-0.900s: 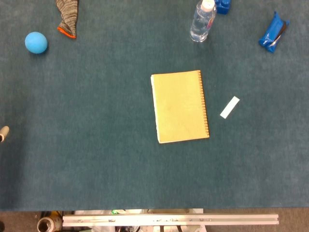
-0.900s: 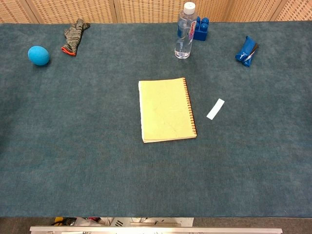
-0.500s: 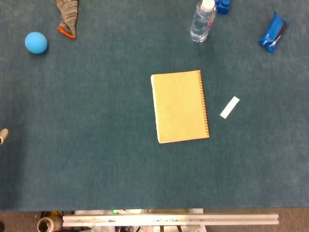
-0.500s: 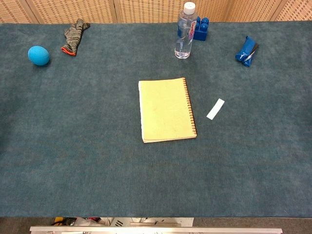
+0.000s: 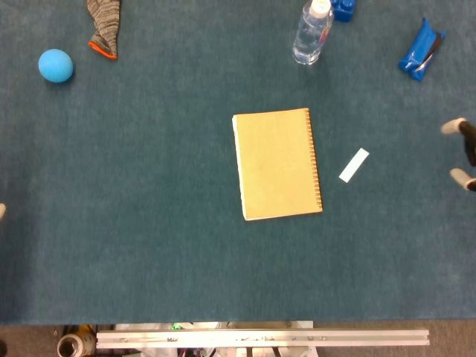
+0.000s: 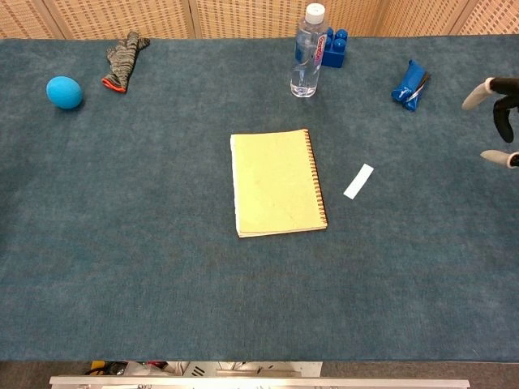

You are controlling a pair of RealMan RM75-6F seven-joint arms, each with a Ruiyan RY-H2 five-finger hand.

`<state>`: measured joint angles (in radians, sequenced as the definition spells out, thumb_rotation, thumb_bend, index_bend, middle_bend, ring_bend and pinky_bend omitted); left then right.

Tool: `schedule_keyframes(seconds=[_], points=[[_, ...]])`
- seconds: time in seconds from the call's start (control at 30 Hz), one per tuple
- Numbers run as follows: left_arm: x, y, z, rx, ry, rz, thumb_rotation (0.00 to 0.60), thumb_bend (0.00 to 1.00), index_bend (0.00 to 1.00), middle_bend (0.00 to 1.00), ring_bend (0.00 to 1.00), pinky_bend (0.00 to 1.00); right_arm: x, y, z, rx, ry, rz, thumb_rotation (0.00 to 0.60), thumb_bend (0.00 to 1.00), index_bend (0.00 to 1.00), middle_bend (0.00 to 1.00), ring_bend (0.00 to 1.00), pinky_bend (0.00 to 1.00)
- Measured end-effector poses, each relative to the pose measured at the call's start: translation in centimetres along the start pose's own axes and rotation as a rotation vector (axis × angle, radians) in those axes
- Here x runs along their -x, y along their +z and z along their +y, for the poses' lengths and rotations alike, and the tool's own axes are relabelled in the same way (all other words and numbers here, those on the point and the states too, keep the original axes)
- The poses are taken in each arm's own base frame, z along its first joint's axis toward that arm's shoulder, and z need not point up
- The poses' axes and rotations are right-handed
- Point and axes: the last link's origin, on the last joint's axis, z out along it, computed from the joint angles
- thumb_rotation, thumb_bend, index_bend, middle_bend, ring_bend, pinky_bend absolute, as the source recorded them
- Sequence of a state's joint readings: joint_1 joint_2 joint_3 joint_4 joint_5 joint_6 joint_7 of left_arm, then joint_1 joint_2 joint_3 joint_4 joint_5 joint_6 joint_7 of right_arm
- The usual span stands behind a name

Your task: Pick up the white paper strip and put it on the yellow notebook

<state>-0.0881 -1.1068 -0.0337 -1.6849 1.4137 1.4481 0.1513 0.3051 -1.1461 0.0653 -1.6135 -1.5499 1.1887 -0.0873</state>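
Note:
The yellow spiral notebook lies flat mid-table. The white paper strip lies slanted on the cloth just right of it, not touching it. My right hand shows only at the right edge of both views, fingertips apart and holding nothing, well to the right of the strip. Of my left hand only a pale sliver shows at the left edge of the head view; how it stands is hidden.
At the back stand a water bottle and blue blocks. A blue pouch lies back right, near my right hand. A blue ball and a knitted glove are back left.
My right hand has come into view from the right edge. The left fingertip has slid down and almost out of the head view. Notebook and strip have not moved.

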Motion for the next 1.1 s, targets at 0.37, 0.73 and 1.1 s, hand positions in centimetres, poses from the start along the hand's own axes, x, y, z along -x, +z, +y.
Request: schedule_keyframes(seconds=[0.37,0.73,1.1], points=[[0.4,-0.3,-0.5,-0.014,-0.009,-0.013,0.6,0.15,0.01,0.0,0.0,0.03,2.6,4.9,-1.7,-0.071,-0.071,-0.132,0.6,0.25,0.35,0.91,1.0,1.0],[0.7,-0.5,-0.8,-0.021,-0.013,-0.023,0.6,0.14,0.01,0.0,0.0,0.03,5.6,8.1,-3.7,-0.101,-0.081,-0.237,0.6,0.25,0.39,0.93,1.0,1.0],[0.8,-0.6,-1.0,-0.029,-0.015,-0.027,0.6,0.14,0.01,0.0,0.0,0.03,7.5,8.7,-5.4,-0.139,-0.067,-0.303,0.6,0.28,0.4,0.94,1.0,1.0]])
